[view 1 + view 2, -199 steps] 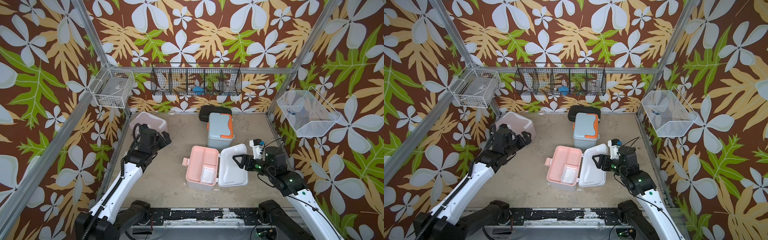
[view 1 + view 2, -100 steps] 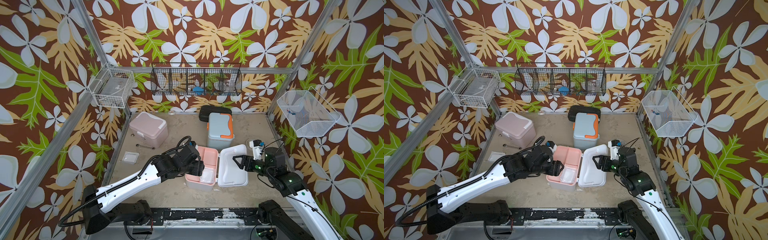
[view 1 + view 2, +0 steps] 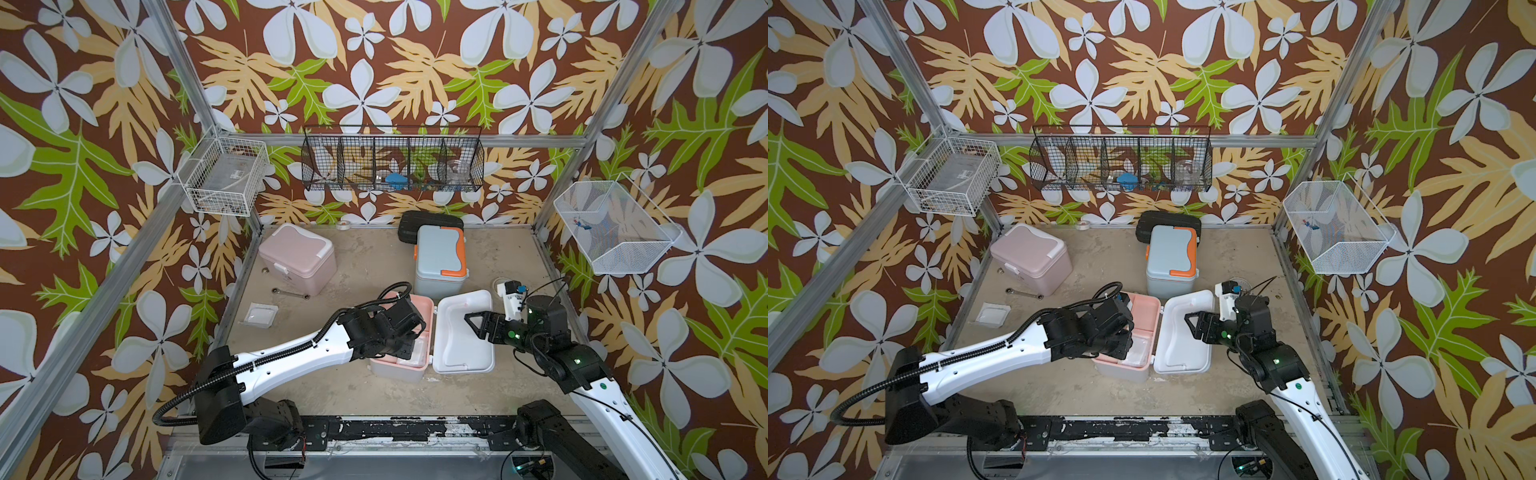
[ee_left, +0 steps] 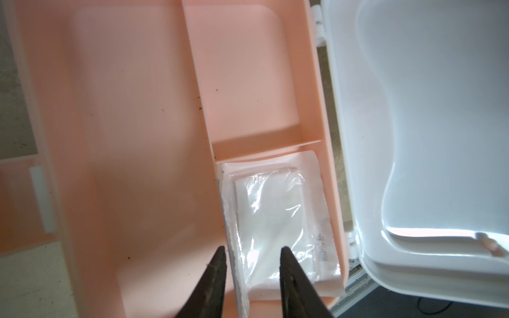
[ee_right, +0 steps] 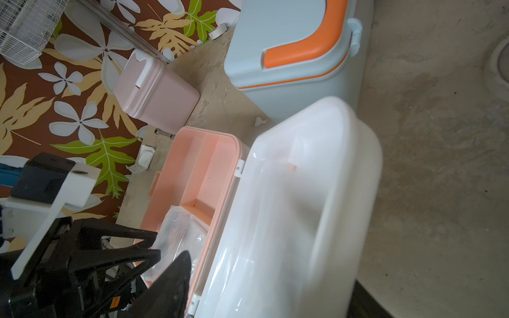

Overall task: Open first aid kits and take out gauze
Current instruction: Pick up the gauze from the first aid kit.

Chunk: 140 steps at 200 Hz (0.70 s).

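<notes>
In the middle of the sandy tabletop, the white first aid kit (image 3: 422, 306) stands open, its peach tray facing up and its white lid (image 3: 465, 345) swung flat to the right of it on the hinges. A gauze packet (image 4: 271, 209) lies in the small compartment on the hinge side at the near end of the tray; the long compartment and the other small one beside it show only bare peach plastic. The left gripper (image 4: 252, 249) reaches down into that small compartment, its two dark fingers (image 4: 217, 275) still apart, with one edge of the packet between the tips; whether they touch the plastic cannot be told. The right gripper (image 3: 471, 323) hovers over the inside of the lid with its jaws parted, and no contact with the lid can be made out. A second gauze packet (image 3: 261, 314) lies on the table near the left wall. Behind it the pink first aid kit (image 3: 297, 257) sits shut, a small wrench (image 3: 289, 294) just in front of it. The light blue first aid kit (image 3: 440, 257) stands closed just behind the open one, against a flat black case (image 3: 415, 222) at the back wall.
</notes>
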Available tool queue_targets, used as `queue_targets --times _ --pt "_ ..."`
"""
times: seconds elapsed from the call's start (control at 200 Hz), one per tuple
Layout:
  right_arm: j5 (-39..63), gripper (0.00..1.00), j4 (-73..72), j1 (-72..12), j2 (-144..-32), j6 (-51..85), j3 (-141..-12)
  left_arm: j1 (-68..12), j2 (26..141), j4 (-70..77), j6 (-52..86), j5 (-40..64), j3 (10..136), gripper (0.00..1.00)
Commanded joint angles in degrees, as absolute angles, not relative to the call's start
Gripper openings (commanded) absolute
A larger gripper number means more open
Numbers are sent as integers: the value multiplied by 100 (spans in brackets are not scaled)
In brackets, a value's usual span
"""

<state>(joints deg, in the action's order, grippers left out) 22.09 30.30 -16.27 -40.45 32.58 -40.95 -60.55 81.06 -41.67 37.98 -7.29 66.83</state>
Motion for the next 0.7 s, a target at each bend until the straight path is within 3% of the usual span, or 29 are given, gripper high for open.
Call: queue_targets --times 0.0,0.145,0.25,0.37,0.696 --pt "2178 73 2946 -1627 -4034 3215 -4113 -6056 8203 -4374 3691 -1014 6762 34" --pt "2174 73 2936 -1632 -4025 3215 -4106 -6062 8336 -4456 3675 -1112 6843 34" --pt "2191 73 2931 -1628 -4025 3214 -4102 -6062 8342 -4422 3683 -1065 6866 15" --pt "2195 73 2933 -1630 -4025 3199 -4078 -6062 8332 -4369 3683 -979 6875 5" --pt "2178 73 2949 -1632 -4017 3204 -4097 -6058 8167 -4344 3657 -987 6995 0"
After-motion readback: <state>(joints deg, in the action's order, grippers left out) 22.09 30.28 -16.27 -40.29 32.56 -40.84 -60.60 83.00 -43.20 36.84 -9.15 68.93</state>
